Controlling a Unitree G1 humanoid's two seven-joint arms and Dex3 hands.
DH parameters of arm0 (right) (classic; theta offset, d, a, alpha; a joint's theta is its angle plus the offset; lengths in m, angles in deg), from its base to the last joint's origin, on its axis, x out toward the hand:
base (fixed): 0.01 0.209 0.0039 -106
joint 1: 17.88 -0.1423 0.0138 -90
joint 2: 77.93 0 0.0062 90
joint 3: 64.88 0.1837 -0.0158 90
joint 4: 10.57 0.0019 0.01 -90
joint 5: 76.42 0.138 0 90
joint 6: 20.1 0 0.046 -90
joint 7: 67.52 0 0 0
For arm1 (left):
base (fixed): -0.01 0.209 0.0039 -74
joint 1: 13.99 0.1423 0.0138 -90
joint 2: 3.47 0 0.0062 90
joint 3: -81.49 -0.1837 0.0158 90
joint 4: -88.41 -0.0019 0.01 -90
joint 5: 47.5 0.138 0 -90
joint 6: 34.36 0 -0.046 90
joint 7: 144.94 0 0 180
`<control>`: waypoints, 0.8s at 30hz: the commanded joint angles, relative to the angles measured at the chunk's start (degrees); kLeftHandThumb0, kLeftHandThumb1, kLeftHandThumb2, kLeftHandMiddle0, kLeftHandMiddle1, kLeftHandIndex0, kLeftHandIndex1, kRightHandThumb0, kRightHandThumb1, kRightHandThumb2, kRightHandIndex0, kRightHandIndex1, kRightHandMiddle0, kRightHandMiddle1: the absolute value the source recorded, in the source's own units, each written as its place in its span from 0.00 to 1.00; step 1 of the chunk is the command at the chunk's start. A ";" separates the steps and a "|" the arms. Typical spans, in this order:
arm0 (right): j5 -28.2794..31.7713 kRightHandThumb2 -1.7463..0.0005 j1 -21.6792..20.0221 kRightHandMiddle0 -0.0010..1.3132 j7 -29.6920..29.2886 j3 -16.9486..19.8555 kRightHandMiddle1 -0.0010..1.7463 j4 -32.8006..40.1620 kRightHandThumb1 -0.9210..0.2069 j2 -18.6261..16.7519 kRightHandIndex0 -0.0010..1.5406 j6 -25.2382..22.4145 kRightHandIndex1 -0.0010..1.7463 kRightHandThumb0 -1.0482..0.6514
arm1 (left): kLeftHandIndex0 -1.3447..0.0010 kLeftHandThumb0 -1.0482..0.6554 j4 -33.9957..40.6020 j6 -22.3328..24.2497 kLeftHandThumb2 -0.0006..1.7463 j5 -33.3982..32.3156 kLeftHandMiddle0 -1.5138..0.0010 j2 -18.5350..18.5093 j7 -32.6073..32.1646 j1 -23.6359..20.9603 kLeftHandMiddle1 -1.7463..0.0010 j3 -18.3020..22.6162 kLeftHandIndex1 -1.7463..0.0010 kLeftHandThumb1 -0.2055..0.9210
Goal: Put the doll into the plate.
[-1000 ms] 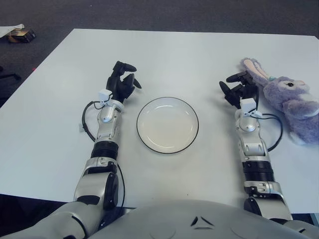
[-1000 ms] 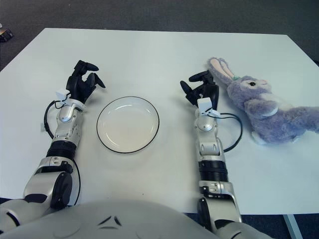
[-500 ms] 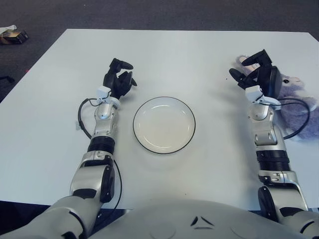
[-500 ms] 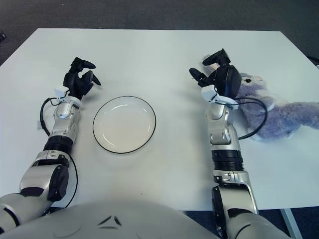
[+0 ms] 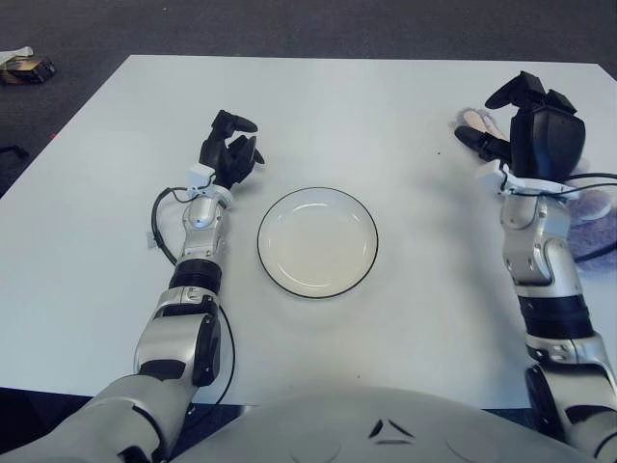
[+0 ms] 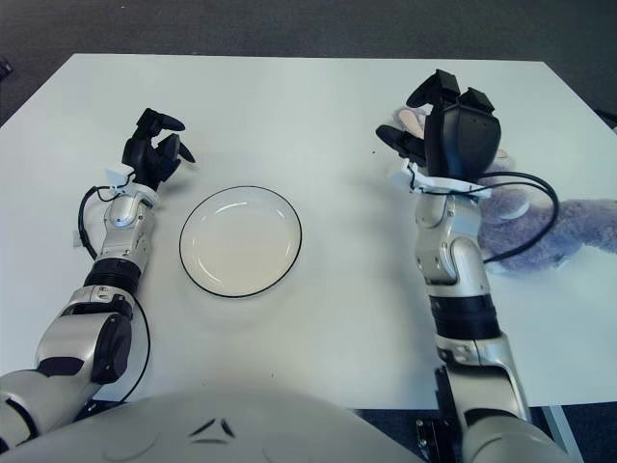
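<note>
Right hand [image 6: 453, 135]: risen from the table over the past second, now above the grey-purple plush rabbit doll [image 6: 540, 227] right of the empty black-rimmed white plate [image 6: 240, 241], fingers spread, holding nothing, grasp pending; left hand [image 6: 154, 159] idle left of plate

white table [image 5: 366, 106] filling most of the view, with dark grey carpet floor [image 5: 289, 24] beyond its far edge and past its left edge. on that floor, off the table's far left corner, a small brownish box-like item [image 5: 27, 66] with a pale scrap beside it, too small to identify.
</note>
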 commanded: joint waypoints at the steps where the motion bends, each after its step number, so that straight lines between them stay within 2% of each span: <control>1: -6.69 0.82 4.78 0.28 1.73 1.23 0.30 4.35 0.00 2.26 0.29 -2.42 0.23 0.27 | 0.75 0.41 -0.51 -1.17 0.22 0.54 0.53 0.58 -0.88 0.34 0.00 -0.50 0.08 1.00; 4: -9.08 0.82 6.62 0.27 2.82 1.94 0.26 6.19 0.00 2.34 0.31 -3.40 0.10 0.25 | 0.75 0.41 -0.54 -1.37 0.23 0.63 0.53 0.67 -0.96 0.20 0.00 -0.61 0.07 1.00; 8: -10.67 0.82 7.81 0.26 3.61 2.65 0.24 7.42 0.00 2.20 0.30 -3.85 0.03 0.23 | 0.75 0.41 -0.64 -1.56 0.23 0.64 0.53 0.65 -1.05 0.06 0.00 -0.77 0.07 1.00; 12: -11.05 0.81 7.89 0.26 3.95 2.77 0.23 7.64 0.00 1.96 0.30 -3.83 0.02 0.22 | 0.75 0.41 -0.70 -1.63 0.23 0.60 0.53 0.62 -1.12 0.05 0.00 -0.86 0.07 1.00; 16: -13.92 0.81 10.74 0.26 5.66 5.46 0.19 10.40 0.00 3.20 0.28 -4.65 0.01 0.20 | 0.75 0.41 -1.97 -2.06 0.23 1.27 0.54 0.26 -1.77 -1.86 0.00 -1.09 0.07 1.00; 24: -14.89 0.80 11.67 0.27 6.98 6.98 0.17 11.69 0.00 2.85 0.27 -4.00 0.00 0.18 | 0.75 0.41 -3.41 -2.81 0.23 1.90 0.54 0.14 -2.66 -2.96 0.00 -1.21 0.07 1.00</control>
